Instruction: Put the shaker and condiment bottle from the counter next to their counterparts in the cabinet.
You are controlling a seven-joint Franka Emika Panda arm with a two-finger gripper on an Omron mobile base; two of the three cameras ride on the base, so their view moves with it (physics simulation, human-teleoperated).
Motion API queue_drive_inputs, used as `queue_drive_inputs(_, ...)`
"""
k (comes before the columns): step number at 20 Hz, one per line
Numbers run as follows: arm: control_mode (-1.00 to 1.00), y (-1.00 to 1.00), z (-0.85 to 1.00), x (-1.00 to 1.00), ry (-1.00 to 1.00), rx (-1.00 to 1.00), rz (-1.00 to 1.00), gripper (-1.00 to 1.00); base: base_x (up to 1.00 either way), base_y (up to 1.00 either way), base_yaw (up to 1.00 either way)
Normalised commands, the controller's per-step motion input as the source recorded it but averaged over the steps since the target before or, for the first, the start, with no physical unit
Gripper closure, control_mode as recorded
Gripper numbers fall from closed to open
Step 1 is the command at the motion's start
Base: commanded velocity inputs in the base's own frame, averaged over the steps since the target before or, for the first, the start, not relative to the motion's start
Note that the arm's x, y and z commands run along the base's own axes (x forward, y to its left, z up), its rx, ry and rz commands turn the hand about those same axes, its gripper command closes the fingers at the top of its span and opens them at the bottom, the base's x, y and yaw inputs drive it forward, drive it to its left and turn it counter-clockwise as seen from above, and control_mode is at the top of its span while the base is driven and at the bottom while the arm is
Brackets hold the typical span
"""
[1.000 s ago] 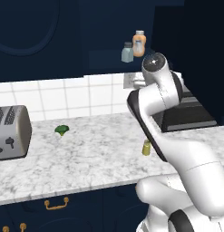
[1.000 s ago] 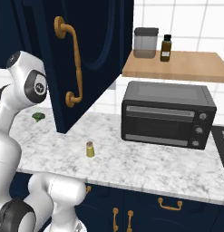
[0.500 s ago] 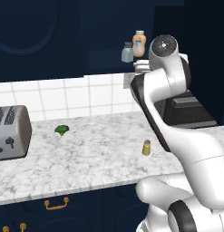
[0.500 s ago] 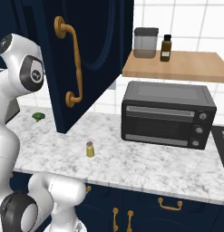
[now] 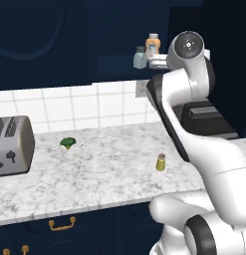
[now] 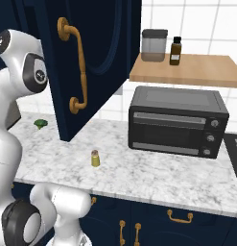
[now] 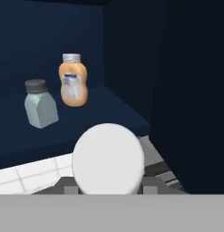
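The yellow-green shaker (image 5: 161,162) (image 6: 95,158) stands on the marbled counter (image 5: 94,184) in front of the arm. My gripper (image 5: 155,63) is raised to the open navy cabinet's shelf (image 7: 104,106). In the hand view the gripper (image 7: 108,181) is shut on the condiment bottle (image 7: 108,156), of which a pale round end faces the camera. On the shelf ahead stand the counterparts: a pale grey-green shaker (image 7: 40,105) (image 5: 140,58) and a wider orange bottle (image 7: 73,82) (image 5: 153,45).
A toaster (image 5: 12,145) and a broccoli floret (image 5: 67,143) sit on the counter's left part. The open cabinet door (image 6: 91,57) hangs beside a black toaster oven (image 6: 176,121). A wooden shelf (image 6: 187,72) above it carries a jar (image 6: 154,44) and a dark bottle (image 6: 175,50).
The arm has risen and swung toward the cabinet shelf, bringing the hand level with the two items there. The shaker on the counter has stayed put.
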Motion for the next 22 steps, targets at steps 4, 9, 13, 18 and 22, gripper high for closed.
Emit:
queue_drive_inputs(4,-1.0,0.0,0.03,0.31,0.0,0.0,0.03,1.0,0.0,0.0,0.0)
queue_drive_inputs(9,-1.0,0.0,0.23,0.34,-0.01,0.0,0.03,1.0,0.0,0.0,0.0)
queue_drive_inputs(13,-1.0,0.0,0.23,0.2,-0.01,0.0,0.03,1.0,0.0,0.0,0.0)
queue_drive_inputs(18,-1.0,0.0,0.1,0.26,0.0,0.0,0.02,1.0,0.0,0.0,0.0)
queue_drive_inputs(22,-1.0,0.0,0.0,0.33,0.0,0.0,0.02,1.0,0.0,0.0,0.0)
